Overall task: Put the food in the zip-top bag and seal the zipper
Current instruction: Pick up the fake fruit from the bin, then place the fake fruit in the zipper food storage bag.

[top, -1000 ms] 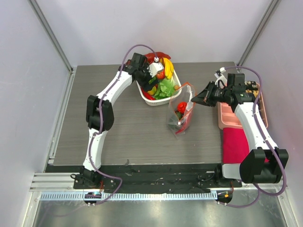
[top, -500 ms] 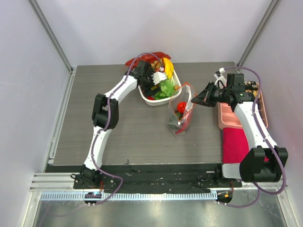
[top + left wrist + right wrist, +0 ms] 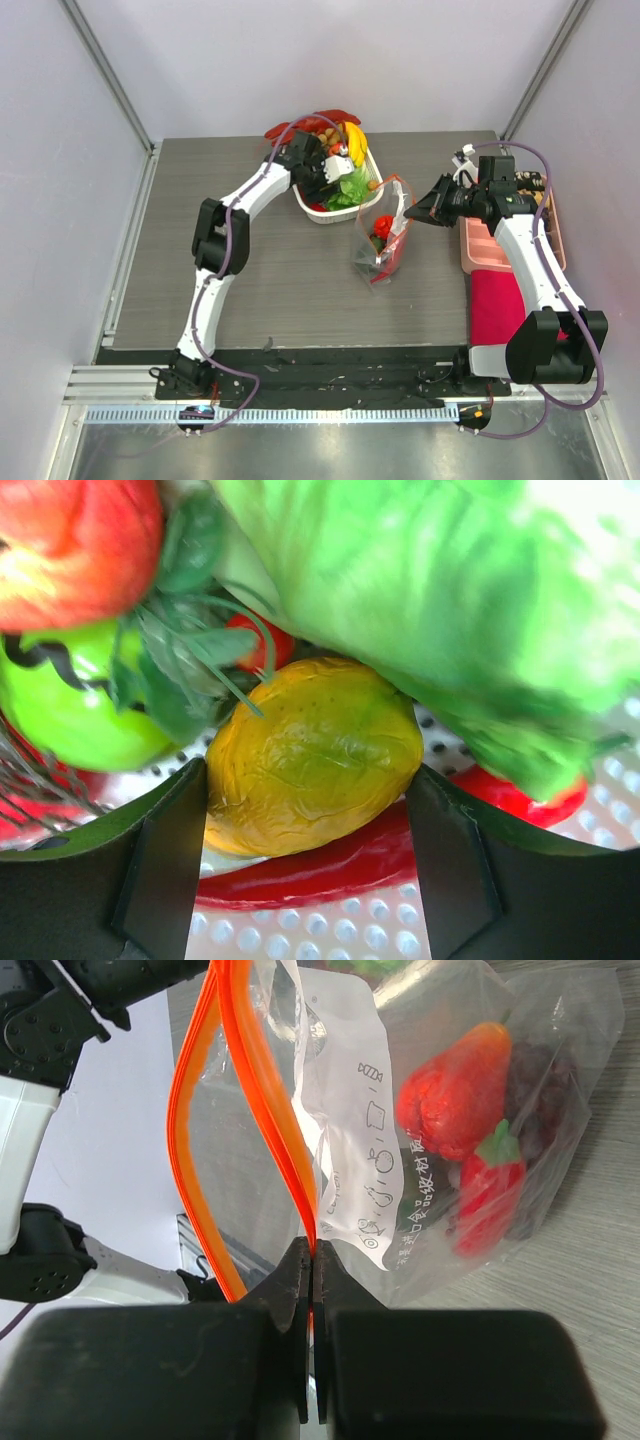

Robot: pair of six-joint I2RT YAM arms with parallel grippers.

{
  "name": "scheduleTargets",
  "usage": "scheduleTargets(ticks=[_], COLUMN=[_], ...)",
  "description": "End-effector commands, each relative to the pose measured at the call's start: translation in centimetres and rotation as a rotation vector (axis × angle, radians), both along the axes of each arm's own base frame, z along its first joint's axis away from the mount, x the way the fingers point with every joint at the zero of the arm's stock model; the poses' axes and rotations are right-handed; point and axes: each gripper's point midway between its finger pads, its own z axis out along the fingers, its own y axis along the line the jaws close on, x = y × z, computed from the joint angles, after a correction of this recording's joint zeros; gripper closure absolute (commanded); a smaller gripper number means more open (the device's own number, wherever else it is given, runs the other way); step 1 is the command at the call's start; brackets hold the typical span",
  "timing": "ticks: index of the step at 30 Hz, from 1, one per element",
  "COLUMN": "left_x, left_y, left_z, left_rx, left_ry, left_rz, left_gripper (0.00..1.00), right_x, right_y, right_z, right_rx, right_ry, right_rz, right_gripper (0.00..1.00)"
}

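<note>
Grey wood-grain tabletop point(image 3: 270, 280), boxed in by pale plain walls, with slanted metal posts at the far corners.

At the far middle, a white perforated plastic basket point(image 3: 312, 210) heaped with toy food: yellow banana point(image 3: 356, 143), ruffled green lettuce point(image 3: 350, 187), long red pepper point(image 3: 338, 116) draped over the far rim. Left gripper point(image 3: 328, 172) down inside the basket. From the left wrist: fingers point(image 3: 165, 860) spread wide, one on each side of a dimpled yellow lemon point(image 3: 312, 755), both inner faces against its skin. Close around the lemon, a green apple point(image 3: 70, 720) and a red chilli point(image 3: 320, 865) lying under it on the dotted basket floor.

Just right of the basket, standing on the table, the crinkly clear zip-top bag point(image 3: 383, 245), between the basket and a pink divided plastic tray point(image 3: 478, 250) at the right edge. Crimson cloth point(image 3: 497, 305) just nearer than the tray. Bag mouth up and gaping, the two sides of the orange-red zipper strip point(image 3: 255, 1080) bowed apart. Right gripper point(image 3: 312, 1260) pinched tight on that strip partway along one side, no gap between its fingers. Low inside the bag: two red peppers point(image 3: 455, 1090) and dark purple grapes point(image 3: 545, 1085).
</note>
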Motion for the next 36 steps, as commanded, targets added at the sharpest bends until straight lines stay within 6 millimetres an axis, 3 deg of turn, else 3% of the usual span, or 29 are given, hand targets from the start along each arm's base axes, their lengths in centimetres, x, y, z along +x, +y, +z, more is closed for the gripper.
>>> scheduleTargets(ticks=[1,5,11,14,15,17,18,22,25,28,31,34,36], left_x=[-0.9,-1.5,-2.0,-2.9,-3.5,-5.2,-6.7,-11.8,-15.6,-18.9,-20.8,-20.7,-19.6], left_y=[-0.7,-0.7,-0.5,-1.0,-1.3,-2.5,-3.5,-7.0,-9.9,-12.6,-14.5,-15.5,-15.5], left_z=[5.6,9.3,12.0,14.8,17.1,19.8,23.0,29.7,32.4,32.5,31.5,29.1,26.9], left_rx=[-0.084,-0.124,-0.144,-0.216,-0.260,-0.369,-0.453,-0.647,-0.763,-0.802,-0.795,-0.764,-0.728], left_ry=[-0.066,-0.106,-0.142,-0.129,-0.136,-0.083,-0.075,-0.007,0.068,0.178,0.239,0.281,0.294], left_rz=[-0.009,-0.009,-0.016,-0.004,-0.010,-0.008,-0.049,-0.140,-0.198,-0.246,-0.264,-0.234,-0.171], left_gripper=[0.46,0.59,0.60,0.61,0.61,0.61,0.61,0.60,0.59,0.59,0.58,0.57,0.56], right_x=[0.1,0.1,0.3,0.4,0.4,0.4,0.4,0.2,0.3,0.4,0.2,0.1,0.1], right_y=[-0.1,-0.2,-0.3,-0.3,-0.3,-0.3,-0.3,-0.3,-0.3,-0.3,-0.3,-0.3,-0.3], right_z=[0.8,0.7,0.6,0.8,0.8,0.8,0.6,0.1,0.1,0.5,0.8,1.2,1.4], right_rx=[-0.014,-0.018,-0.023,-0.023,-0.024,-0.024,-0.024,-0.025,-0.022,-0.022,-0.019,-0.017,-0.017], right_ry=[-0.038,-0.038,-0.037,-0.040,-0.045,-0.046,-0.041,-0.030,-0.028,-0.038,-0.045,-0.055,-0.060], right_rz=[0.005,0.003,-0.002,-0.002,-0.002,0.000,0.002,0.006,0.005,0.002,0.002,0.000,-0.002], right_gripper=[0.99,0.99,0.99,0.99,0.99,0.99,0.99,0.99,0.99,0.99,0.99,0.99,0.99])
